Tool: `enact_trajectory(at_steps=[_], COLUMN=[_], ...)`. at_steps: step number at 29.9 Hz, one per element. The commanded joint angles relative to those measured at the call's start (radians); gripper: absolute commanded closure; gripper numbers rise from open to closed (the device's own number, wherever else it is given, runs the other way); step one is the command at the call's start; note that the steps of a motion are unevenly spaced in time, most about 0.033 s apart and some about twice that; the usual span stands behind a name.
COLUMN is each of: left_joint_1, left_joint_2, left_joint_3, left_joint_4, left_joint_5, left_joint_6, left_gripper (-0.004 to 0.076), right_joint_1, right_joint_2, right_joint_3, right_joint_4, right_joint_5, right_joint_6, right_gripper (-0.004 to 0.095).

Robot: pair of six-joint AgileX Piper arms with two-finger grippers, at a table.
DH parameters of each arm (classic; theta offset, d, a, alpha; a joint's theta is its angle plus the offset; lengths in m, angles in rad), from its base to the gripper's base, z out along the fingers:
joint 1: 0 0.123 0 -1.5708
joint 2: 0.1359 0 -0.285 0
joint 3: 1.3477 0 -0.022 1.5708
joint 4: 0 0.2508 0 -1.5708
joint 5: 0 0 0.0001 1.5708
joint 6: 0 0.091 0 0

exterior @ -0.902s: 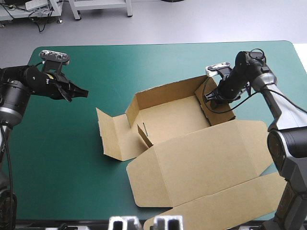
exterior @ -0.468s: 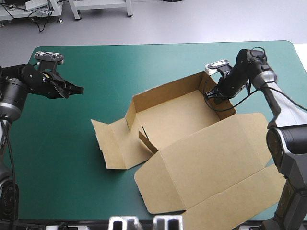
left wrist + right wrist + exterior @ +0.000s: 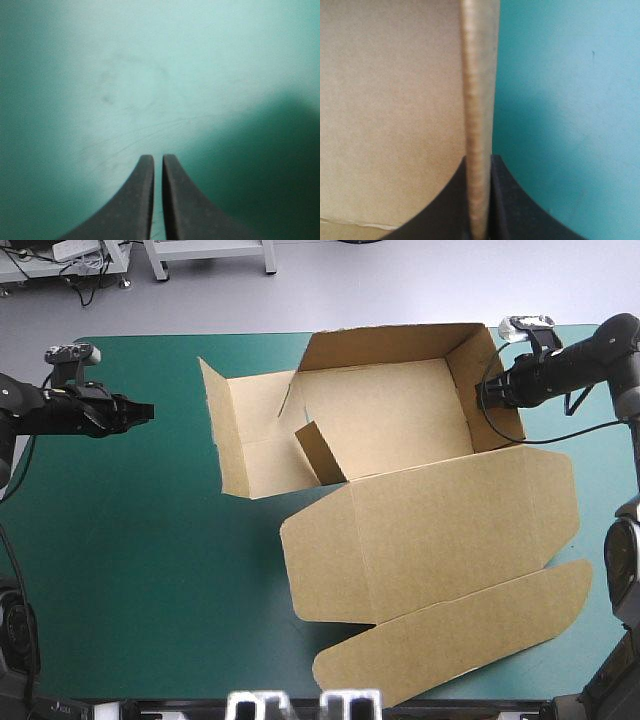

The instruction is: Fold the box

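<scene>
Here the right fingers (image 3: 520, 210) pinch the box (image 3: 390, 420) wall; left fingers (image 3: 132, 200) closed, empty.

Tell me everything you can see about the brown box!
The box is plain brown board, half built, lifted above the teal-green cover. Its back wall and right wall stand up around an open tray; the left end flap opens outward, and a small inner flap leans beside it. The big lid extends toward the near edge, ending in a rounded tuck flap. The right gripper pinches that right wall.
</scene>
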Motion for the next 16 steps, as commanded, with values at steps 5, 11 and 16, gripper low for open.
enact_trajectory(at_steps=[5, 11, 16], left_joint_1=[-0.033, -0.174, -0.282], left_joint_2=[0.031, 0.045, 0.045], left_joint_3=[-0.030, -0.030, -0.030], left_joint_4=[-0.405, -0.413, -0.444], left_joint_5=[0.137, 0.088, 0.051], left_joint_6=[0.209, 0.227, 0.227], left_gripper=[0.0568, 0.0465, 0.0464], right_joint_1=[-0.003, -0.003, -0.003], right_joint_2=[-0.062, -0.062, -0.060], right_joint_3=[-0.032, -0.032, -0.032], right_joint_4=[0.239, 0.287, 0.213], right_joint_5=[0.024, 0.024, -0.014], right_joint_6=[-0.088, -0.097, -0.087], right_gripper=[0.0927, 0.0926, 0.0926])
